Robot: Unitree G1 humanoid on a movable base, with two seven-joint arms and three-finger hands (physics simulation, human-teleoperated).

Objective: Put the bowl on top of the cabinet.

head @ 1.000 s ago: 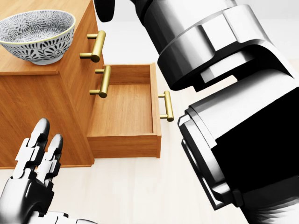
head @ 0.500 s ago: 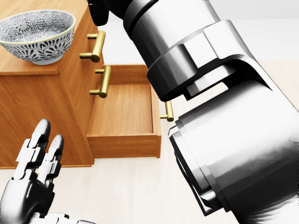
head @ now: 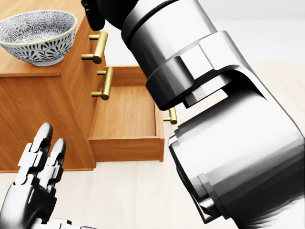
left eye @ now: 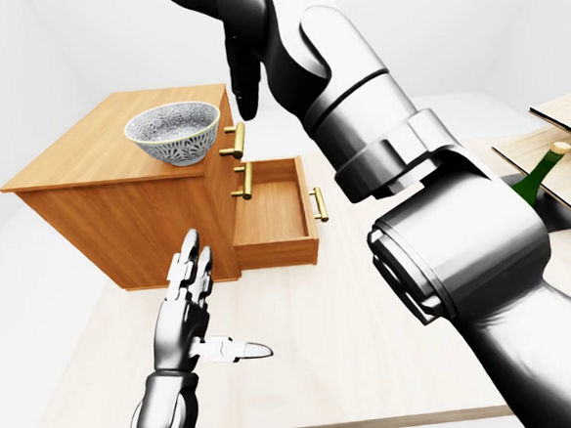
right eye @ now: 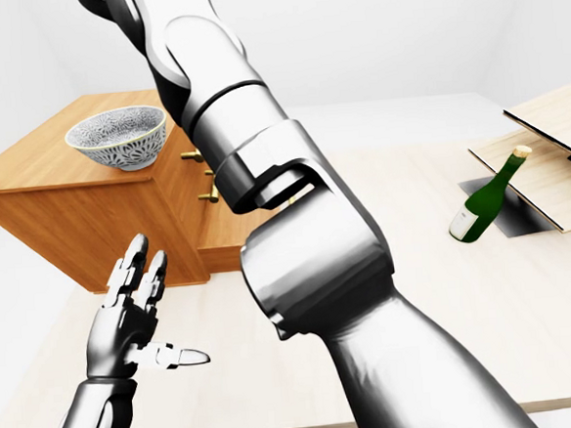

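Starting at the left of the left-eye view: the cabinet (left eye: 105, 158) stands on the pale worktop (left eye: 325, 353), and the bowl (left eye: 173, 134) sits upright on its top, with no fingers touching it. So the placing looks done. All that seems left is getting the arms clear.

The bowl is close to the top's right edge, just above the brass handles (left eye: 238, 141). A knock from that side could tip it over the edge.

Below it, the left robot hand (left eye: 182, 324) hovers over the worktop near the cabinet's lower corner, fingers straight, thumb out sideways, holding nothing.

Moving right, the bottom drawer (left eye: 271, 210) is pulled out and empty, jutting into the open worktop.

Above it hangs the right robot hand (left eye: 238, 56), just to the right of the bowl. One dark finger points straight down, and as far as I can tell the hand is spread and empty. Its bulky forearm fills the middle of every view, so the safest way out looks like up and to the right, away from the rim.

Far right, a green bottle (right eye: 485, 200) leans beside a wooden board (right eye: 556, 151), well apart from the action.
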